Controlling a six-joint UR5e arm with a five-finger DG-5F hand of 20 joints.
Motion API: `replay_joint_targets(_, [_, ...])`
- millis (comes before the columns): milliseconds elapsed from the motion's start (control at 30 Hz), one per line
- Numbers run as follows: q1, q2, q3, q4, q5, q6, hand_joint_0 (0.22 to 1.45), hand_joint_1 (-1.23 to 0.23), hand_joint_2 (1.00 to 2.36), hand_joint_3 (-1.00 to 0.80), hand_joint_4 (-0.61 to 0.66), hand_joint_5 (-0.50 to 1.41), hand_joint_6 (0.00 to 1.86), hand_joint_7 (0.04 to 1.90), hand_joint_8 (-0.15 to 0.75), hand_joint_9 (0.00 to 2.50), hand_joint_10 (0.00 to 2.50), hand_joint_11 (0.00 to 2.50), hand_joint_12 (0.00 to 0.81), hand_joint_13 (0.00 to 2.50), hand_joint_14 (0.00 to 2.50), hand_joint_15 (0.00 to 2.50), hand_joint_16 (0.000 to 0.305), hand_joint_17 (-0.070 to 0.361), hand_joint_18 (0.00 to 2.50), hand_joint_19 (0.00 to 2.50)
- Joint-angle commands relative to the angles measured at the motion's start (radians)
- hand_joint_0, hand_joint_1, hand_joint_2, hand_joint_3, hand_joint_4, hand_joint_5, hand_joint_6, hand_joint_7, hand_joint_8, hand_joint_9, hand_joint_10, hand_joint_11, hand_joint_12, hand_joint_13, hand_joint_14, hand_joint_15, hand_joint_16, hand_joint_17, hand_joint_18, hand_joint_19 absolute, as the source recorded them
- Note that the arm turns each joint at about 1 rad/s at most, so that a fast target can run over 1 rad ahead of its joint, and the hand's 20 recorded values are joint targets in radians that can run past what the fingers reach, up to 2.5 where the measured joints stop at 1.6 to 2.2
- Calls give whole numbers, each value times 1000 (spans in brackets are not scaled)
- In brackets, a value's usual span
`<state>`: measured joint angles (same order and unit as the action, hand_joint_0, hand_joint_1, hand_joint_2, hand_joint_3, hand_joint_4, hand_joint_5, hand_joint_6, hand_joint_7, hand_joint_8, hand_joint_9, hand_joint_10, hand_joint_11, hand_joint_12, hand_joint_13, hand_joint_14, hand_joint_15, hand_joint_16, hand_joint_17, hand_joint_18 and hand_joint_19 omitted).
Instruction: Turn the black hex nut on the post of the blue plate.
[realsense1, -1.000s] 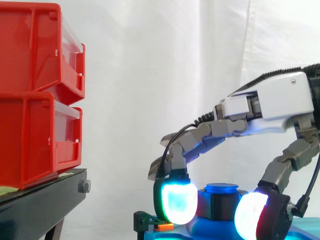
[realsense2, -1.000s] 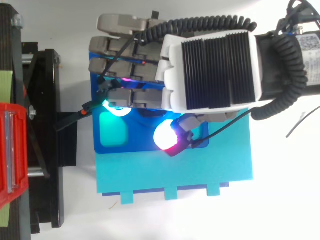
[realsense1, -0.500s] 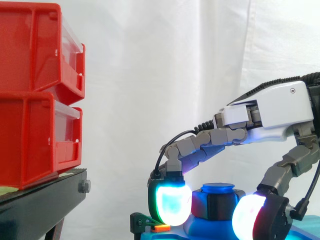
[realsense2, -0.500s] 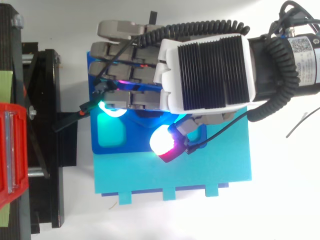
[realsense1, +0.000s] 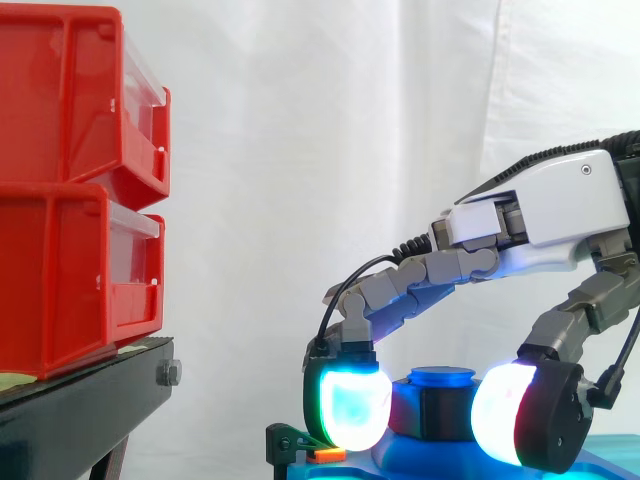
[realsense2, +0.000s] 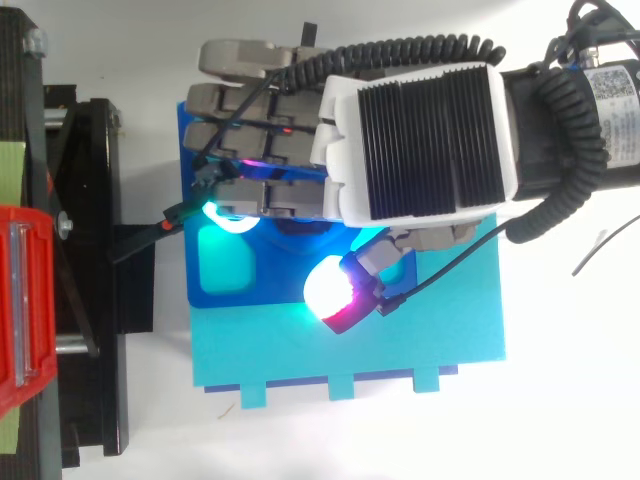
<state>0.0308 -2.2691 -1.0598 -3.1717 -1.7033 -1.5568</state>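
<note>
The hand (realsense1: 540, 215) arches down over the post (realsense1: 445, 378), reaching in from the right and straddling the nut (realsense1: 445, 410), but I cannot tell whether it is clamped on the nut or only close around it. The nut sits on the post just under the post's blue cap, and the post rises from the plate (realsense2: 200, 290), which lies on a cyan base (realsense2: 350, 345). To the left, just beside the plate, is the black stand (realsense1: 80, 410) carrying two stacked red bins (realsense1: 70, 190), with the curtain (realsense1: 300, 150) behind.
</note>
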Motion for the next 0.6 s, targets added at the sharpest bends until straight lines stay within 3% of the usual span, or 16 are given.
replay_joint_targets(0, [0,-1,6,-13,-1,-3,525,-520,1006,-428,242,-181,501,1100,278,346,0,14,368,130,0,0,47,105,0,161])
replay_joint_targets(267, [-6,0,26,-39,-7,-11,535,-584,1007,-412,239,-178,501,1104,275,360,0,11,364,139,0,0,46,103,0,159])
replay_joint_targets(567, [-8,0,38,-62,-7,-20,570,-749,1012,-343,222,-175,502,1131,267,383,0,0,357,188,0,0,44,99,89,98])
